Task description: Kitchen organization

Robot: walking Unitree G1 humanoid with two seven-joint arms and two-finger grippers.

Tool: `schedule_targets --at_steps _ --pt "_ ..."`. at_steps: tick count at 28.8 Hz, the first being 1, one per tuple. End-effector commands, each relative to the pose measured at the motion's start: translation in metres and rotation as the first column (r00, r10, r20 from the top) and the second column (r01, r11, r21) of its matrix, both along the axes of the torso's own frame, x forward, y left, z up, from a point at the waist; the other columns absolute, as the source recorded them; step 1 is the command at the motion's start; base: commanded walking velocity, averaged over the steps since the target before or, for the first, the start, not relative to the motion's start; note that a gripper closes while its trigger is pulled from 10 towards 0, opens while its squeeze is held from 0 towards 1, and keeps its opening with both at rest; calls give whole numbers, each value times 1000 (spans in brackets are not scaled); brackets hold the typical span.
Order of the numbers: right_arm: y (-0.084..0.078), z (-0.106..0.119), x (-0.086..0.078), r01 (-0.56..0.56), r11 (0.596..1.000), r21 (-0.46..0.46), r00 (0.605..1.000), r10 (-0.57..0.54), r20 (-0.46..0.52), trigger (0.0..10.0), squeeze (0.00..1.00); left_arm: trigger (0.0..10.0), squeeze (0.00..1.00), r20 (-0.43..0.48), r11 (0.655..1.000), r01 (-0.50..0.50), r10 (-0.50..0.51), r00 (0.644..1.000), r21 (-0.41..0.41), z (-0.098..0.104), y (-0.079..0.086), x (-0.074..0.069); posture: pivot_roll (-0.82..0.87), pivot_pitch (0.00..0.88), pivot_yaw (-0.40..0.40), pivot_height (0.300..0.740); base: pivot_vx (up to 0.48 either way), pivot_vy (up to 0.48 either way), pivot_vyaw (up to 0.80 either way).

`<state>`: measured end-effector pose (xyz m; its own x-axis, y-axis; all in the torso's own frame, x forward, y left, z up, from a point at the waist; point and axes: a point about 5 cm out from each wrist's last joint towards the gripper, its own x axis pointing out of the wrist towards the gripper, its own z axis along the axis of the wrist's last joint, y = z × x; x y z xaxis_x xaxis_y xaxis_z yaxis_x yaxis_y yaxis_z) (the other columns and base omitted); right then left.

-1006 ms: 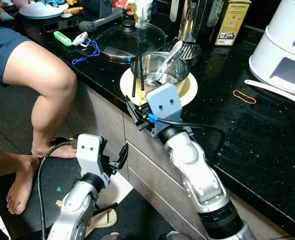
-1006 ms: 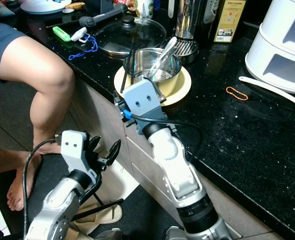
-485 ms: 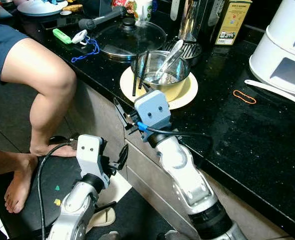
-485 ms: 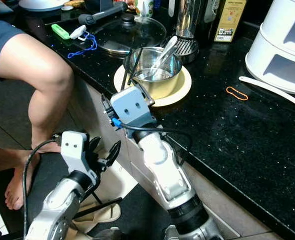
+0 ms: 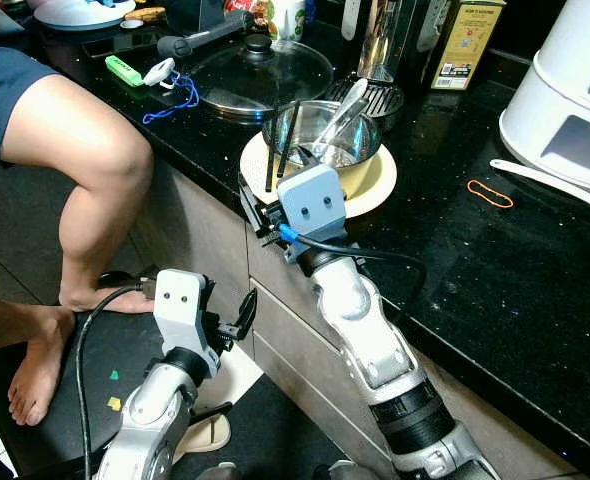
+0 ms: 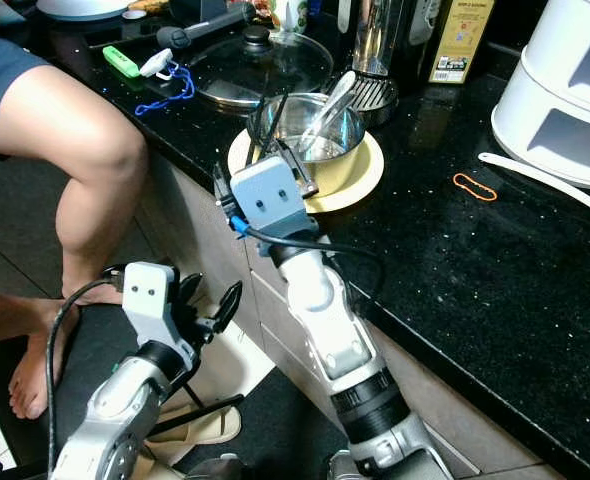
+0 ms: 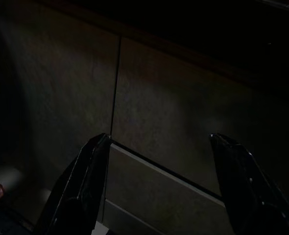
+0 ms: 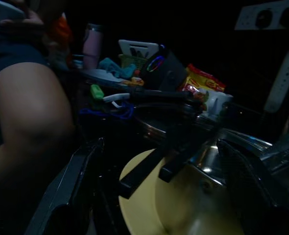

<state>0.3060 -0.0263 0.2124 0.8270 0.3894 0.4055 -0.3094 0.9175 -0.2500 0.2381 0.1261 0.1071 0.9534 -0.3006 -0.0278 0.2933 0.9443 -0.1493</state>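
A steel bowl sits on a yellow plate near the black counter's front edge. Two black chopsticks lean over the bowl's rim, and a pale utensil lies in the bowl. My right gripper hovers at the counter edge just in front of the plate. In the right wrist view it is open, with the chopsticks ahead between its fingers, untouched. My left gripper hangs low and open, facing the cabinet fronts.
A person's bare leg stands close on the left, beside the counter. A glass-lidded pan, a green lighter and a blue cord lie behind the bowl. An orange rubber band and a white appliance are on the right.
My right gripper dropped back from the counter edge, then rose again toward the plate. The chopsticks now lean slightly apart on the bowl. The left arm has stayed put.
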Motion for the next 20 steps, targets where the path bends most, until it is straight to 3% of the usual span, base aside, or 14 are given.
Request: schedule_targets --at_steps 1,12,13,14,15,16,17,18,20 --pt "2 0 1 1 1000 0 1000 -1 13 10000 0 10000 0 13 1000 -2 2 1000 6 2 -2 -2 81 115 -42 740 0 0 0" --pt "4 -2 4 22 1000 -2 999 -22 37 10000 0 10000 0 15 1000 -6 6 1000 5 2 -2 -3 85 118 -43 740 0 0 0" --pt "5 -2 4 24 1000 3 999 -24 43 4824 0 10000 0 14 1000 -5 5 1000 5 2 -2 -3 86 120 -41 740 0 0 0" --pt "5 -2 4 25 1000 5 999 -25 45 4824 0 10000 0 13 1000 -4 4 1000 5 2 -1 -3 86 120 -41 740 0 0 0" --pt "5 -2 4 26 1000 6 999 -26 47 3294 0 10000 0 13 1000 -4 4 1000 5 2 -1 -3 86 120 -40 740 0 0 0" --pt "5 -2 4 26 1000 6 999 -26 47 3294 0 10000 0 13 1000 -4 4 1000 5 2 -1 -3 86 120 -40 740 0 0 0" --pt "6 -2 4 27 1000 6 998 -28 49 824 0 10000 0 13 1000 -3 3 1000 5 2 -1 -3 86 120 -39 740 0 0 0" --pt "6 -2 4 28 1000 7 998 -29 50 0 0 10000 0 13 1000 -3 3 1000 6 2 -1 -3 87 119 -39 740 0 0 0" --pt "6 -2 4 31 999 9 998 -32 53 0 0 10000 0 13 1000 -2 2 1000 7 2 -1 -3 88 119 -39 740 0 0 0"
